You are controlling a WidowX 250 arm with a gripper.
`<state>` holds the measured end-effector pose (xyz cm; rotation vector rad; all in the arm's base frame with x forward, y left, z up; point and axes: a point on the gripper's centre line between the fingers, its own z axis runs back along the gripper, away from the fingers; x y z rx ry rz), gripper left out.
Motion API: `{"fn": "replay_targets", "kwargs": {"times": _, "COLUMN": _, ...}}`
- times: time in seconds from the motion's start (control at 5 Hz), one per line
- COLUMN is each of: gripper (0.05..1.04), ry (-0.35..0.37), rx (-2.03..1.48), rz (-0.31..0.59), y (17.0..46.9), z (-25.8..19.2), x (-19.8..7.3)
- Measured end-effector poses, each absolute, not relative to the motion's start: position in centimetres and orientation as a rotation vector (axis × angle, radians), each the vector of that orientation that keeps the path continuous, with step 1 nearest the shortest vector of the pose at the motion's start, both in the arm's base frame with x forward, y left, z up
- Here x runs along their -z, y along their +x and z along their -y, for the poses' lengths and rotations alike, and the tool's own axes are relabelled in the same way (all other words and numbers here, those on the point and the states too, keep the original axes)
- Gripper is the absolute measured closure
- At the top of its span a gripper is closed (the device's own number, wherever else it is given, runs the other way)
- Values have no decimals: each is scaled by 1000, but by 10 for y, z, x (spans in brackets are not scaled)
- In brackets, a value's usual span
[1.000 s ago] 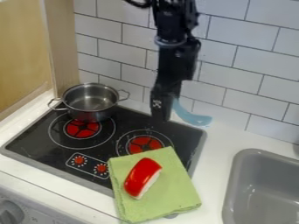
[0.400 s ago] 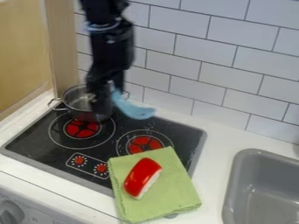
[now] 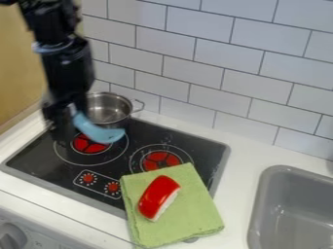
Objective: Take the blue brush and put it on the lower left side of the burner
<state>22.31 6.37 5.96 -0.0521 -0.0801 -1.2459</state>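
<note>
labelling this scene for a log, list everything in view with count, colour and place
blue brush: 1, blue, held in the tool, over the stove's left side
burners: 2, red, on the stove
stove: 1, black with grey edge, on the counter
round dials: 2, red, stove's near edge
two-handled pot: 1, silver, stove's far left
cloth: 1, green, across the stove's near right corner
toy food piece: 1, red and white, on the cloth
sink: 1, grey, right
counter: 1, white, around the stove
tiled wall: 1, white, behind
wooden panel: 1, tan, upper left
large knob: 1, grey, bottom left
arm: 1, black, upper left
tool: 1, black, by the pot
</note>
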Motion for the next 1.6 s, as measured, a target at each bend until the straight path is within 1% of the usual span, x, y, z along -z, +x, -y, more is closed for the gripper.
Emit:
{"fn": "replay_targets", "kwargs": {"times": 0.2, "gripper": 340, "ry": -76, "rx": 1174, "rz": 59, "y": 208, "z": -88, "x": -43}}
{"fn": "replay_targets", "kwargs": {"times": 0.4, "gripper": 340, "ry": -143, "rx": 1174, "rz": -9, "y": 196, "z": -96, "x": -25}}
{"fn": "replay_targets", "kwargs": {"times": 0.6, "gripper": 340, "ry": -140, "rx": 1183, "rz": 8, "y": 199, "z": -107, "x": -20}}
{"fn": "replay_targets", "kwargs": {"times": 0.8, "gripper": 340, "ry": -167, "rx": 1216, "rz": 7, "y": 203, "z": -107, "x": -10}}
{"fn": "replay_targets", "kwargs": {"times": 1.0, "gripper": 340, "ry": -166, "rx": 1248, "rz": 8, "y": 212, "z": -108, "x": -8}}
{"fn": "replay_targets", "kwargs": {"times": 1.2, "gripper": 262, "ry": -152, "rx": 1281, "rz": 18, "y": 224, "z": -110, "x": -8}}
{"fn": "replay_targets", "kwargs": {"times": 1.4, "gripper": 63, "ry": -136, "rx": 1268, "rz": 8, "y": 225, "z": -112, "x": -8}}
{"fn": "replay_targets", "kwargs": {"times": 1.6, "gripper": 75, "ry": -137, "rx": 1246, "rz": -3, "y": 224, "z": -112, "x": -8}}
